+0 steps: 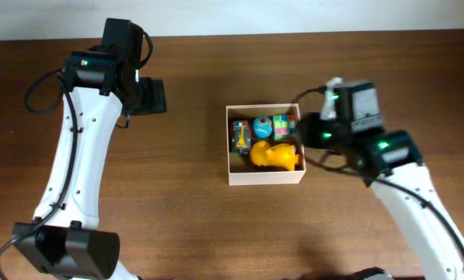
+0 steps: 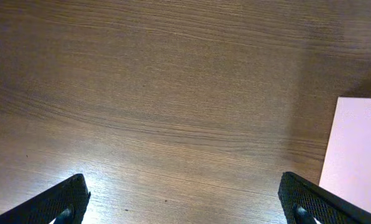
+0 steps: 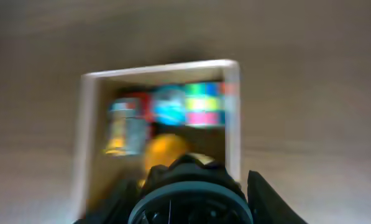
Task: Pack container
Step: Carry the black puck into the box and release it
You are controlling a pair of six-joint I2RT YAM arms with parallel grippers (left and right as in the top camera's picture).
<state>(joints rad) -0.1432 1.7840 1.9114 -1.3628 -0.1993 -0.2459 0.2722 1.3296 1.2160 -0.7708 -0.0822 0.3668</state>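
The container [image 1: 263, 178], a square white box with a tan inside, stands mid-table and holds a yellow duck [image 1: 274, 155], a colour cube [image 1: 284, 124], a blue ball [image 1: 262, 127] and a small figure [image 1: 241, 138]. My right gripper [image 1: 309, 132] is at the box's right wall. In the blurred right wrist view its fingers [image 3: 188, 202] are shut on a round black object [image 3: 188, 186], just above the box [image 3: 232, 112]. My left gripper [image 1: 150, 97] is open and empty over bare wood [image 2: 185, 205], well left of the box [image 2: 356, 149].
The brown wooden table [image 1: 169, 202] runs all round the box. The table's back edge meets a pale wall [image 1: 294, 15] at the top of the overhead view. The left arm's base [image 1: 64, 249] stands at the front left.
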